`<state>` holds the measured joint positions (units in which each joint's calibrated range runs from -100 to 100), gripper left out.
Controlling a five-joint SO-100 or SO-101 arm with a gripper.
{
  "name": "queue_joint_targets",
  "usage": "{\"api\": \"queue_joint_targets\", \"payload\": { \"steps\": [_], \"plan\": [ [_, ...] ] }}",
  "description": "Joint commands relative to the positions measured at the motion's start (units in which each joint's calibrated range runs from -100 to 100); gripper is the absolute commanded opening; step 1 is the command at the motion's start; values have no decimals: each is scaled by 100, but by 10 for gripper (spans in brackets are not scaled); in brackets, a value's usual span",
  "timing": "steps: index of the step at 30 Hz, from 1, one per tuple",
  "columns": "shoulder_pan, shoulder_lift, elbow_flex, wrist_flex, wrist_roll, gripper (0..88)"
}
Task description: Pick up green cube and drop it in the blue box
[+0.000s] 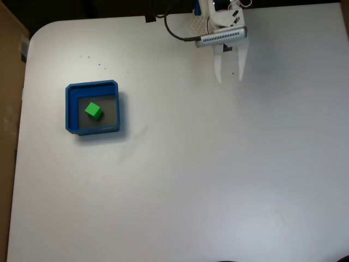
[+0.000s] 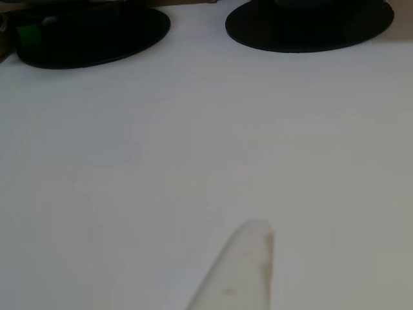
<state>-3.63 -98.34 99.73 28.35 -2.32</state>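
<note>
In the fixed view the green cube [image 1: 94, 111] lies on the grey floor inside the blue box [image 1: 71, 106], which sits on the left part of the white table. My gripper [image 1: 229, 79] is at the table's far edge, well to the right of the box, and is open: its two white fingers point down the picture with bare table between them. The other view looks low across the table, and one pale finger [image 2: 248, 271] rises from its bottom edge.
A black cable [image 1: 177, 34] runs to my gripper at the top of the white table [image 1: 218, 180]. A brown board [image 1: 8, 82] borders the table on the left. Two black discs [image 2: 90, 35] [image 2: 310, 26] lie at the far side in the other view.
</note>
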Motion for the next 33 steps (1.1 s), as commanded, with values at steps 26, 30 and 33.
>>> {"api": "queue_joint_targets", "payload": {
  "steps": [26,30,33],
  "plan": [
    [-27,-116,18,28,293,4],
    [-27,-116,18,28,264,5],
    [-20,-108,9,20,264,5]
  ]
}}
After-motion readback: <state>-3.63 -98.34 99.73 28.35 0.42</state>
